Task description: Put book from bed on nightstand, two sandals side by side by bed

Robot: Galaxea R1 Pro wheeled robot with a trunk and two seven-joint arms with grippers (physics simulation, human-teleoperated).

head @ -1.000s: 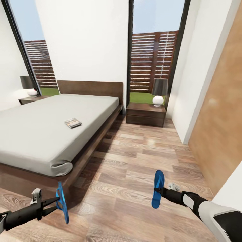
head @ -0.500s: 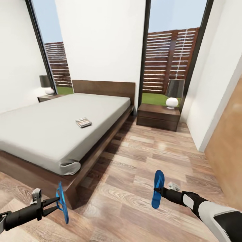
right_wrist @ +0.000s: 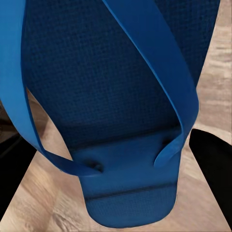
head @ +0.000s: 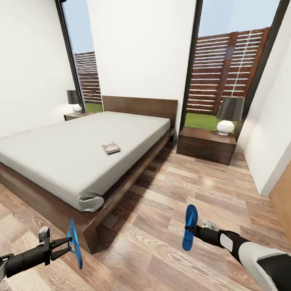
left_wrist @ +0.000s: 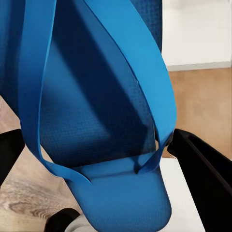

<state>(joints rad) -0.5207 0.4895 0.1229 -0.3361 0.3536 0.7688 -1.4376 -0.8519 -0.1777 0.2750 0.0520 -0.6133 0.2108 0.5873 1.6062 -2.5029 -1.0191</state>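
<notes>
I am in the bedroom, holding one blue sandal in each hand above the wood floor. My left gripper is shut on a sandal near the bed's foot corner; up close that sandal sits between the black fingers. My right gripper is shut on the other sandal, seen close as a sandal. The book lies flat on the grey mattress of the bed. One nightstand with a lamp stands right of the headboard, another nightstand on the far side.
Tall black-framed windows flank the white wall behind the headboard. A white wall corner and a brown door close the right side. Open wood floor runs between the bed and that wall.
The whole view has swung leftward, so bed and nightstands shifted right in the picture and the brown door slid nearly out. Both arms keep the sandals in the same pose.
</notes>
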